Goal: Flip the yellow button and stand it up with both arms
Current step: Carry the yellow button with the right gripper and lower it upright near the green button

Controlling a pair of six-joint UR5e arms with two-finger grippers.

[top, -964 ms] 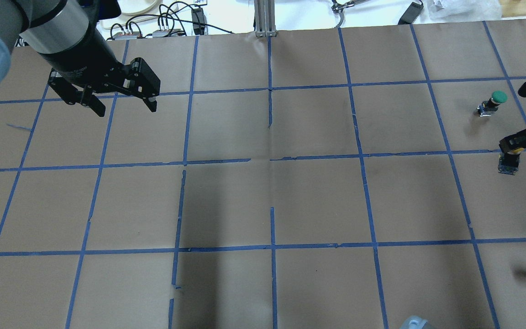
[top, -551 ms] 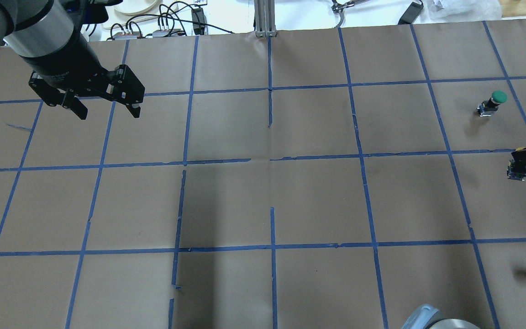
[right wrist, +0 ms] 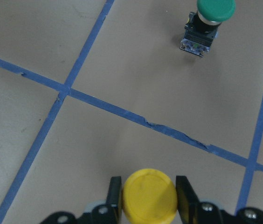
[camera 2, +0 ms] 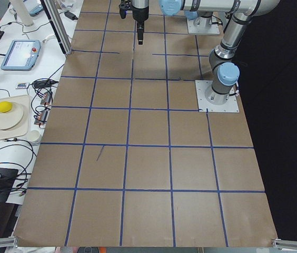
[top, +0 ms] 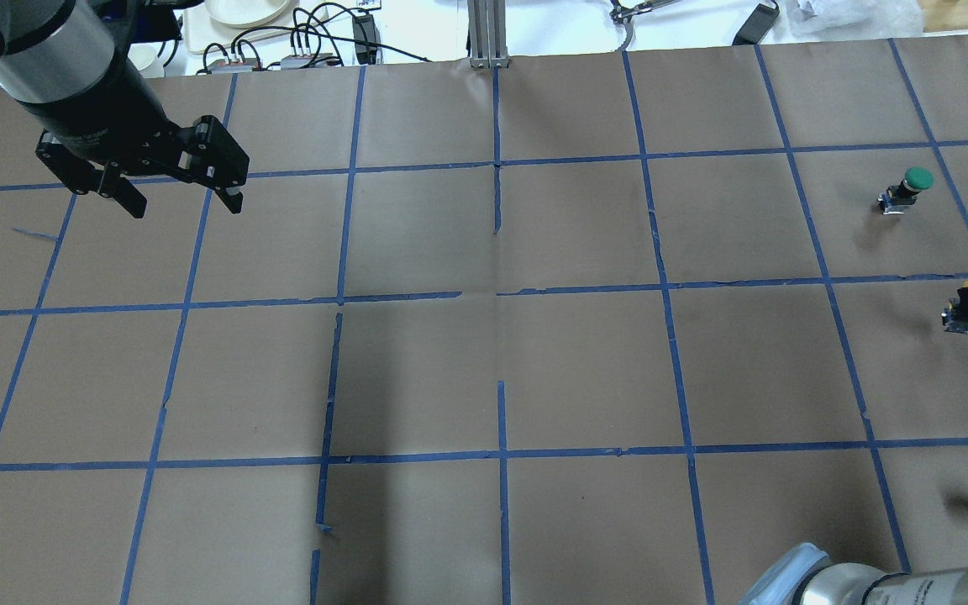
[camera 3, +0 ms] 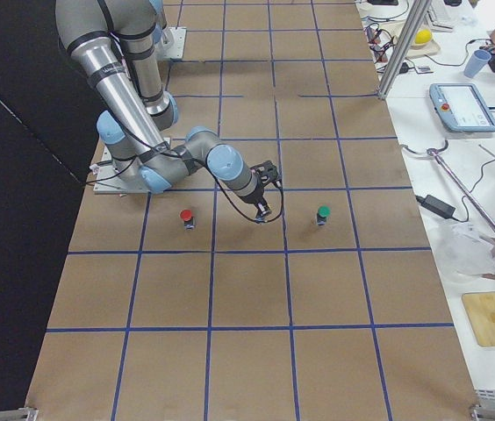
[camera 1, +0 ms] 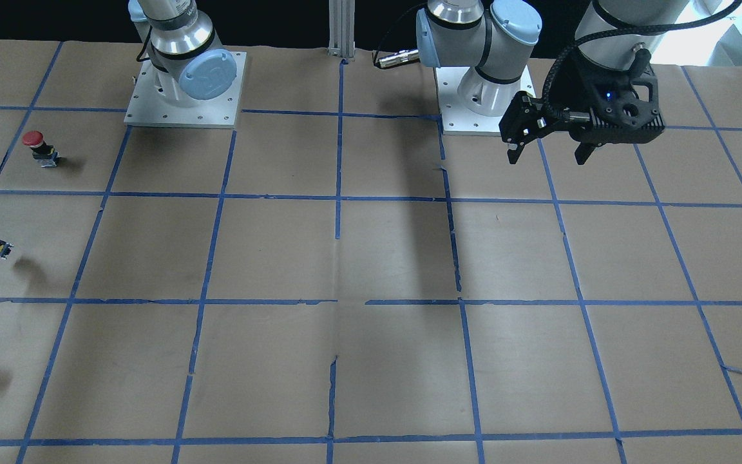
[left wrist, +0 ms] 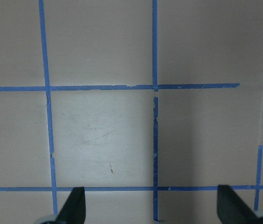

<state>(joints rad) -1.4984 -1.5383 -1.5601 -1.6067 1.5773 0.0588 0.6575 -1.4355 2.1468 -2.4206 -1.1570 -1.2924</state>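
Right gripper, jaws closed on either side of the round cap of the yellow button, held it apparently clear of the paper-covered table. It sat at the right edge in the overhead view, on the near side of the upright green button. Left gripper hovered empty and wide open over the far left squares, well apart from it.

The step in hand appeared to be setting the button down. Done well, the right gripper would keep a firm clamp on the cap and lower the bare black body onto the table. The button would rest on the table before the right let go.

The button's long axis stood tilted but nearer upright, along the right gripper's reach. Its cap pointed toward the wrist and the table's right edge, its terminal end toward the middle.
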